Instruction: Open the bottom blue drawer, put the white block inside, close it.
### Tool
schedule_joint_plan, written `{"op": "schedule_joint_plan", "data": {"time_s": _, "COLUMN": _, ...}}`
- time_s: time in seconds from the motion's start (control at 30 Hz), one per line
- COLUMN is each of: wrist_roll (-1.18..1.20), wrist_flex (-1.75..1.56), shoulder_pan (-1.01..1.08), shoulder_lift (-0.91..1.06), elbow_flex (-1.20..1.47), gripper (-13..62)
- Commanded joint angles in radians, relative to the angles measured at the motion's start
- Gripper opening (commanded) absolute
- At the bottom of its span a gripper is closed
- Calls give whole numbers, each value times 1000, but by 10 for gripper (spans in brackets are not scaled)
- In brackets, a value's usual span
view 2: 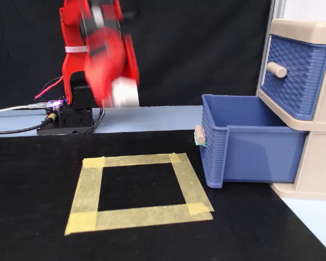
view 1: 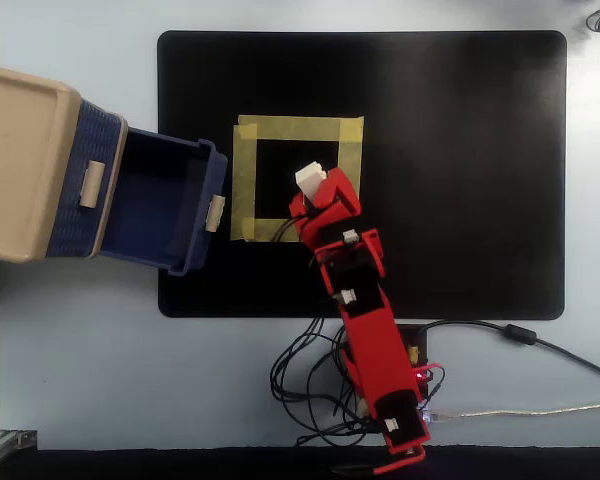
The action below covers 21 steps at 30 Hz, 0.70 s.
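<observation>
The bottom blue drawer is pulled far out of the beige cabinet, and its inside looks empty. Its beige tab handle faces the mat. It also shows in the fixed view. My red gripper hangs over the yellow tape square, to the right of the drawer in the overhead view. It is shut on the white block. In the fixed view the gripper is motion-blurred and holds the white block well above the mat, left of the drawer.
The upper blue drawer is closed. A black mat covers the table's middle. The arm's base and a tangle of cables lie at the near edge in the overhead view. A grey cable runs off to the right.
</observation>
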Motion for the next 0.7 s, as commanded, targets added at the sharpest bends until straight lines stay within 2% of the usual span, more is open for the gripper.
{"op": "schedule_joint_plan", "data": {"time_s": 0.0, "wrist_roll": -426, "wrist_flex": 35, "shoulder_pan": -92, "shoulder_lift": 37, "elbow_flex": -63, "gripper": -81}}
{"op": "schedule_joint_plan", "data": {"time_s": 0.13, "wrist_roll": -1014, "wrist_flex": -29, "shoulder_pan": -514, "shoulder_lift": -84, "elbow_flex": -127, "gripper": -80}}
{"op": "schedule_joint_plan", "data": {"time_s": 0.2, "wrist_roll": -1200, "wrist_flex": -118, "shoulder_pan": -557, "shoulder_lift": -222, "elbow_flex": -219, "gripper": -80}}
{"op": "schedule_joint_plan", "data": {"time_s": 0.37, "wrist_roll": -1281, "wrist_flex": -236, "shoulder_pan": -571, "shoulder_lift": -592, "elbow_flex": -571, "gripper": -78}}
{"op": "schedule_joint_plan", "data": {"time_s": 0.53, "wrist_roll": -1278, "wrist_flex": -167, "shoulder_pan": -577, "shoulder_lift": -684, "elbow_flex": -726, "gripper": -59}}
{"op": "schedule_joint_plan", "data": {"time_s": 0.57, "wrist_roll": -1278, "wrist_flex": -160, "shoulder_pan": -577, "shoulder_lift": -686, "elbow_flex": -724, "gripper": 1}}
{"op": "schedule_joint_plan", "data": {"time_s": 0.63, "wrist_roll": -1279, "wrist_flex": -160, "shoulder_pan": -577, "shoulder_lift": -684, "elbow_flex": -726, "gripper": 226}}
{"op": "schedule_joint_plan", "data": {"time_s": 0.67, "wrist_roll": -1279, "wrist_flex": -163, "shoulder_pan": -578, "shoulder_lift": -684, "elbow_flex": -727, "gripper": 298}}
